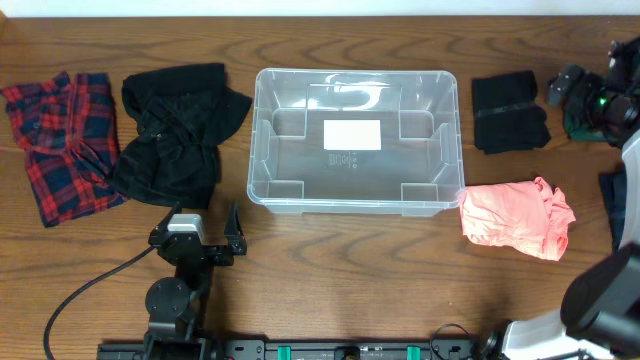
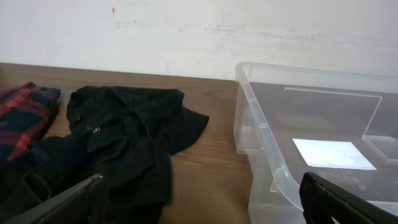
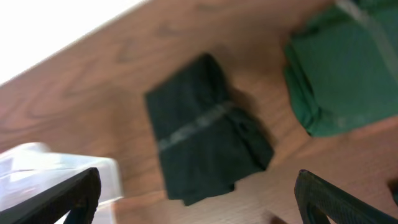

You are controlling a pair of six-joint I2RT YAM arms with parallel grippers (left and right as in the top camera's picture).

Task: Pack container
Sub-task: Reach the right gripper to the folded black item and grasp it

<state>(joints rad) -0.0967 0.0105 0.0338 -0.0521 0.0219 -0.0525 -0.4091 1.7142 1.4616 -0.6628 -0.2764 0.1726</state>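
Left fingers (image 2: pixel 62 204): dark, spread wide and released, grasping nothing; the left gripper (image 1: pixel 207 220) sits well above the desk (image 1: pixel 400 290), just in front of the near left corner of the container (image 1: pixel 350 205). Right fingers (image 3: pixel 57 198): likewise spread apart and released, nothing between them; the right gripper (image 3: pixel 199 199) is above the far right of the desk, its view blurred. Desk: brown wood with a plain running grain, matte. Wall (image 2: pixel 186 31): white, lightly scuffed, meeting the desk's far edge. Container: large, rectangular, clear plastic, with rounded corners, a thick rim and moulded inner ledges; it stands upright at the middle of the desk, and its base carries a white label (image 1: pixel 352 134), with the wood showing through the walls. Black garment (image 1: pixel 175 130): soft, crumpled heap, just left of the container and apart from it. Plaid cloth (image 1: pixel 60 140): red and navy check, rumpled, at the far left, its edge beside the black garment. Folded black cloth (image 1: pixel 510 112): flat, roughly square, crossed by a paler band, right of the container. Green cloth (image 3: pixel 342 74): folded in thick layers, to the right of the black one. Pink garment (image 1: pixel 515 218): coral, bunched, just beside the container's near right corner. Black cable (image 1: pixel 80 290): curved across the near left of the desk.
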